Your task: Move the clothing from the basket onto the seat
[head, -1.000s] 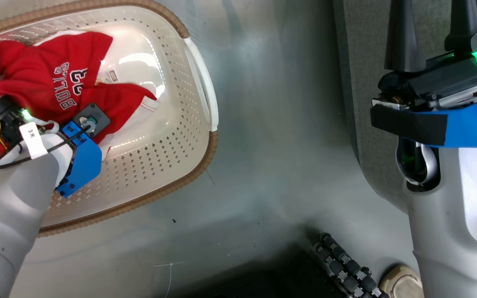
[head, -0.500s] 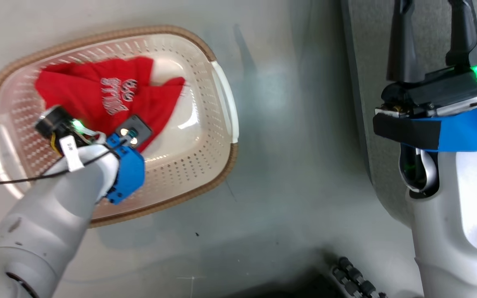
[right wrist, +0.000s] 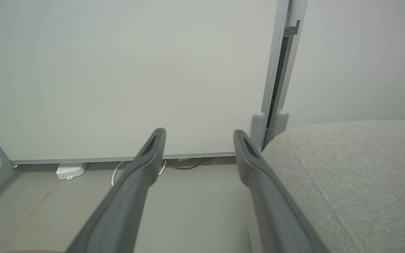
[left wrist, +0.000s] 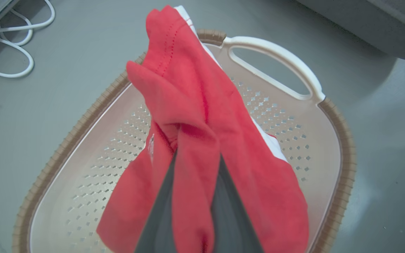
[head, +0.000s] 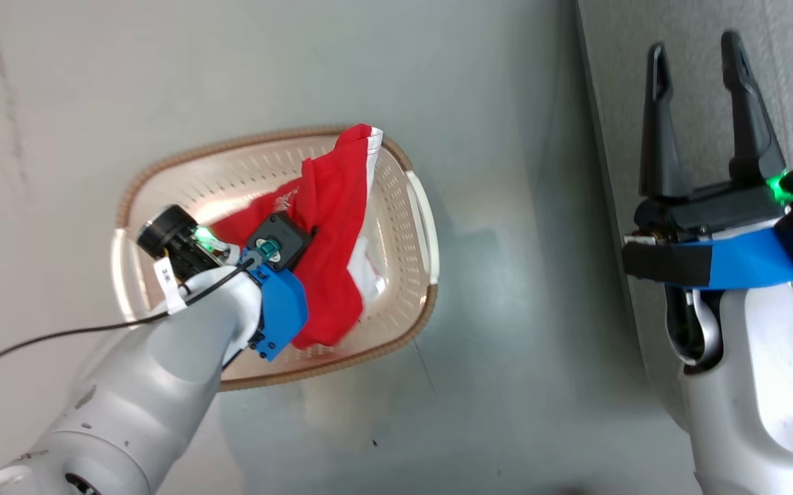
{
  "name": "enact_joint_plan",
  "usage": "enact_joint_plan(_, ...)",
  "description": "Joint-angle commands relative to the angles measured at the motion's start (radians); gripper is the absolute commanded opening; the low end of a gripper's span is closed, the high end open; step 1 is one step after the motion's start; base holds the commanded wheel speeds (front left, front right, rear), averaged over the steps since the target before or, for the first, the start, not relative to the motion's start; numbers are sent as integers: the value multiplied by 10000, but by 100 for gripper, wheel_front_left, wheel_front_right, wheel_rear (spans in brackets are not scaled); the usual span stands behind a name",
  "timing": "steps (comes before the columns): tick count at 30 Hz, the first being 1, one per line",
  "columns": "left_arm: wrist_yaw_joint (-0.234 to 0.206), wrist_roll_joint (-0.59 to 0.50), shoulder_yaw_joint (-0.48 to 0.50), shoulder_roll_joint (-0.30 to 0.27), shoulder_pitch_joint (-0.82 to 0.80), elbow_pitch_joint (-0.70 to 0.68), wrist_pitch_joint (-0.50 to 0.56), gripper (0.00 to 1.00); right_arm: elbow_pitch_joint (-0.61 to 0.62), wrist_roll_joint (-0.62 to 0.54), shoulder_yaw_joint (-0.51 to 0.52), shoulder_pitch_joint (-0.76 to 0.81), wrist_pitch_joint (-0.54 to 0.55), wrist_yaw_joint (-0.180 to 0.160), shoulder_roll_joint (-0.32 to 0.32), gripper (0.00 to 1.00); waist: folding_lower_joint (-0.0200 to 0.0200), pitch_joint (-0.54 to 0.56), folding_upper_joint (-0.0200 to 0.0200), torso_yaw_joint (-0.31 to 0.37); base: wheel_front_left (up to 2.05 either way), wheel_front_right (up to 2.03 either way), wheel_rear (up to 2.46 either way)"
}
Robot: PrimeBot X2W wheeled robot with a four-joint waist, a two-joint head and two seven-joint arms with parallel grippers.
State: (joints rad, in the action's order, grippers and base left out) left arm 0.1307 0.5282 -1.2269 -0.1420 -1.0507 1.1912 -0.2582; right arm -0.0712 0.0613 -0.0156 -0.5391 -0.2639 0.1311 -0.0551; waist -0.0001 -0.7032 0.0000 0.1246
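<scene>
1. The left gripper (left wrist: 197, 165) pinches the red clothing (left wrist: 195, 98), which hangs draped over the basket (left wrist: 343, 154) on the left.
2. The right gripper (head: 693, 42) stands spread, holding nothing, by the grey seat (right wrist: 357, 175) on the right.

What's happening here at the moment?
The left gripper is shut on a bright red soft fabric jersey with white trim, holding it up over the cream-white perforated plastic basket with a brown woven-look rim, which stands on the grey floor. The jersey drapes down towards the basket. The right gripper is open and empty, by the edge of the large grey fabric sofa cushion. No clothing lies on the part of the cushion in view.
</scene>
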Motion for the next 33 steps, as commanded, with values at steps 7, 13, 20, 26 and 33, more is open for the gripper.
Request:
enact_joint_plan(7,-272,24,624,-46,723,-1426,-78,0,-279,-96,208,862,-6,-7,-215,100,1,1692,0,-722,0,0,0)
enact_joint_plan(13,-422,-130,1154,-89,1316,-2611,-81,0,-449,-62,424,1485,-6,-7,-338,100,1,2616,0,-1030,0,0,0)
enact_joint_plan(20,-546,-355,1859,-273,1831,-3757,-82,0,-646,-42,516,2172,-7,-7,-333,100,1,3658,0,-1277,0,0,0)
enact_joint_plan(26,-617,-487,2374,-361,2072,-4435,-81,0,-738,-26,552,2642,-7,-7,-313,100,1,4325,0,-1427,0,0,0)
enact_joint_plan(33,-623,-676,2780,-372,2288,-5155,-83,0,-849,36,615,3156,-7,-7,-307,100,1,5080,0,-1587,0,0,0)
